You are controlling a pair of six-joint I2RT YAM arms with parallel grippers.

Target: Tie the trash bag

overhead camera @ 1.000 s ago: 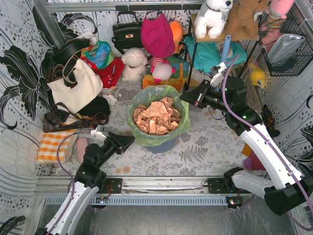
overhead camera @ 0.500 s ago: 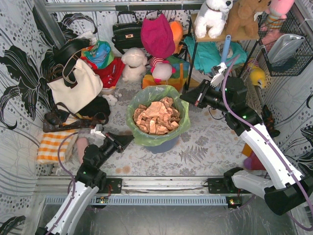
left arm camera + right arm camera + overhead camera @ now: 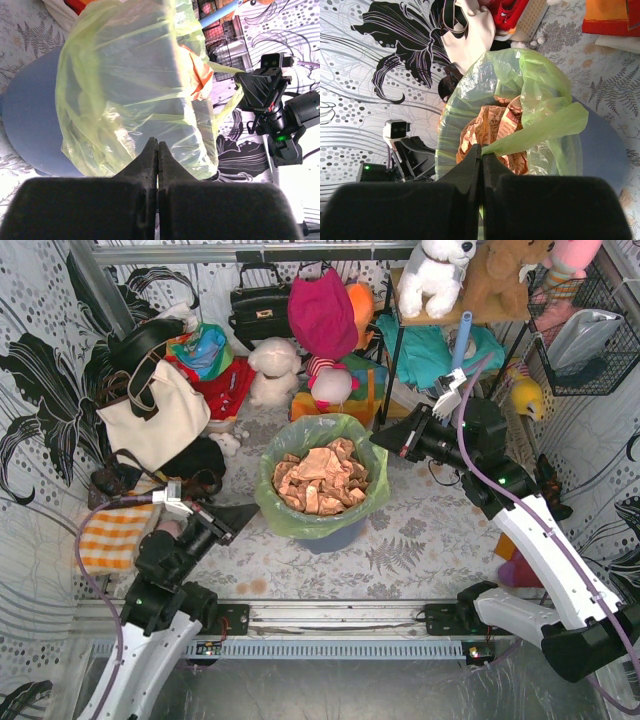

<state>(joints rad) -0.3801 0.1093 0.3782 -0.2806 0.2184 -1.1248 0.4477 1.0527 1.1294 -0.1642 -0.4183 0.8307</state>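
Note:
The trash bag (image 3: 300,518) is thin light-green plastic lining a round blue bin (image 3: 335,536), with crumpled tan paper (image 3: 320,480) showing at its open top. My right gripper (image 3: 377,439) is at the bag's far right rim. In the right wrist view it (image 3: 481,150) is shut on a stretched strip of the bag (image 3: 540,125). My left gripper (image 3: 252,512) is shut and empty, its tip just beside the bag's left side. In the left wrist view its tips (image 3: 158,145) stand in front of the bag (image 3: 130,75) and the bin (image 3: 30,115).
A cream tote (image 3: 155,415) and dark straps lie at the left, with an orange checked cloth (image 3: 110,535) near my left arm. Plush toys (image 3: 275,370), a black handbag (image 3: 258,305) and a shelf rack (image 3: 400,340) crowd the back. A wire basket (image 3: 590,340) hangs at the right.
My left arm has swung to the left and its shut gripper has drawn back a little up and left along the bag's side. The right gripper has stayed almost still, holding the bag.

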